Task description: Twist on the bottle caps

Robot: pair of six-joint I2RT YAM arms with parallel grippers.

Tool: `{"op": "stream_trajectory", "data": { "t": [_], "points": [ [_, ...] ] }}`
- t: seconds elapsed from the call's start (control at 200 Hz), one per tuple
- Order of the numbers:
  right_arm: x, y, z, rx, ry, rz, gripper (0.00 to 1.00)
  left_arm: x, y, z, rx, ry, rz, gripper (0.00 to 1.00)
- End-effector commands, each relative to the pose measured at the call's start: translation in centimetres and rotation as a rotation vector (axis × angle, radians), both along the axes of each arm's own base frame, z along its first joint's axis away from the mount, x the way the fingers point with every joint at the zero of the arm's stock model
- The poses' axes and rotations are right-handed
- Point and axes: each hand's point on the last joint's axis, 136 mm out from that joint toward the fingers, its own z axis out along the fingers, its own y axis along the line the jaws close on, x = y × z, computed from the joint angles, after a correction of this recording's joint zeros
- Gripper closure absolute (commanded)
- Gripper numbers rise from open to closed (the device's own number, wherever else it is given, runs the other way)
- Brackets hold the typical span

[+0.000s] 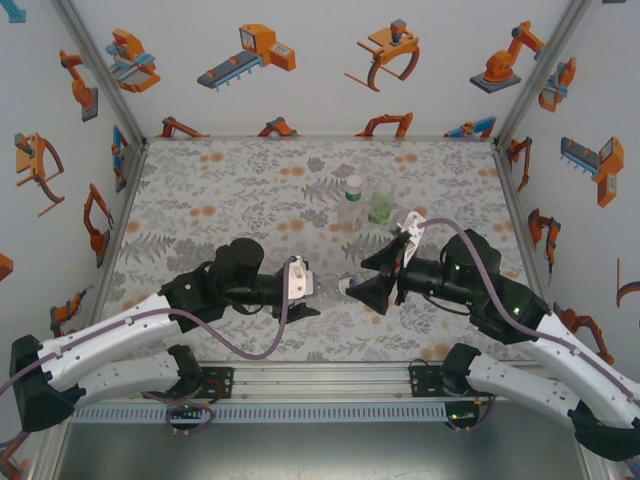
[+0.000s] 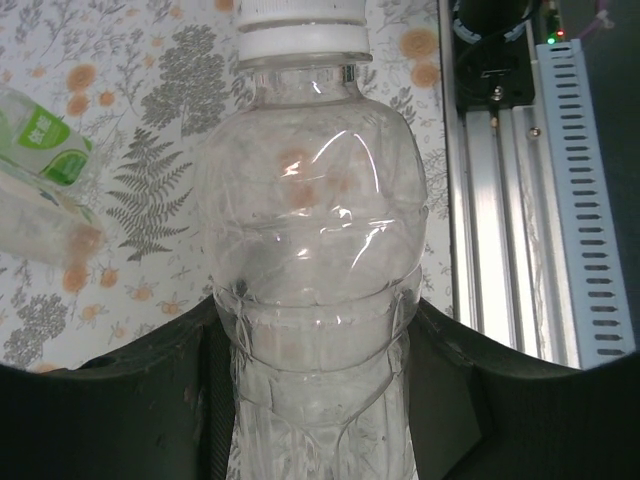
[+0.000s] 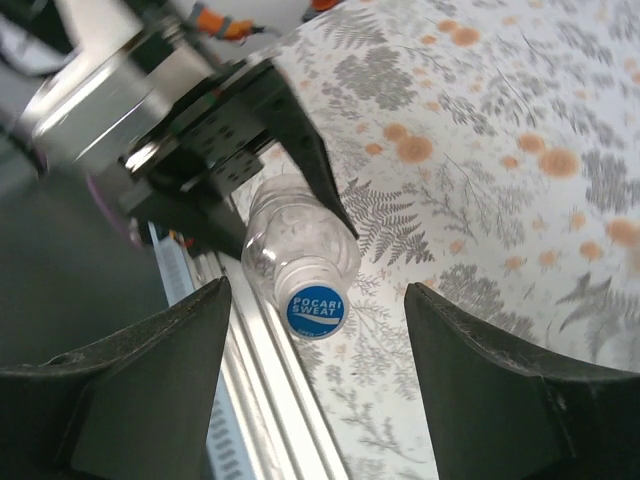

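My left gripper (image 2: 315, 310) is shut on a clear bottle (image 2: 310, 220), held on its side high over the table. A white bottle cap (image 2: 303, 30) sits on its neck and points at my right gripper. In the right wrist view the cap (image 3: 316, 310) shows a blue printed top. My right gripper (image 3: 315, 295) stands open, its fingers (image 3: 170, 360) wide on either side of the cap without touching it. From above, the left gripper (image 1: 305, 290) and right gripper (image 1: 366, 285) face each other, with the cap (image 1: 345, 288) between them.
Two other bottles stand at the back centre of the table: a capped one (image 1: 352, 198) and a green-labelled one (image 1: 381, 206). The metal rail (image 1: 320, 378) runs along the near edge. Patterned walls enclose the table on three sides.
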Motion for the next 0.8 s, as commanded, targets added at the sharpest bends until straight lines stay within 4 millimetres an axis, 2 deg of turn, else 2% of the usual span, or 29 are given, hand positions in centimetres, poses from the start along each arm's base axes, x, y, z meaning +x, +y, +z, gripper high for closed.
{"op": "stream_trajectory", "data": {
  "t": [0.0, 0.075, 0.135, 0.365, 0.796],
  "points": [
    [-4.2, 0.4, 1.8, -0.003, -0.297, 0.281, 0.37, -1.9, 0.2, 2.0, -0.047, -0.002, -0.097, 1.0],
    [-5.9, 0.4, 1.4, -0.008, -0.369, 0.389, 0.41, -2.2, 0.3, 2.4, -0.055, 0.005, -0.112, 1.0],
    [-6.4, 0.3, 0.8, -0.017, -0.403, 0.43, 0.42, -2.5, 0.4, 2.6, -0.063, 0.008, -0.124, 1.0],
    [-5.8, 0.9, -0.3, -0.049, -0.401, 0.425, 0.43, -3.0, 0.6, 2.8, -0.072, 0.011, -0.144, 1.0],
    [-5.5, 1.4, -1.1, -0.032, -0.379, 0.429, 0.52, -3.0, 0.6, 2.8, -0.07, 0.015, -0.145, 1.0]
  ]
}}
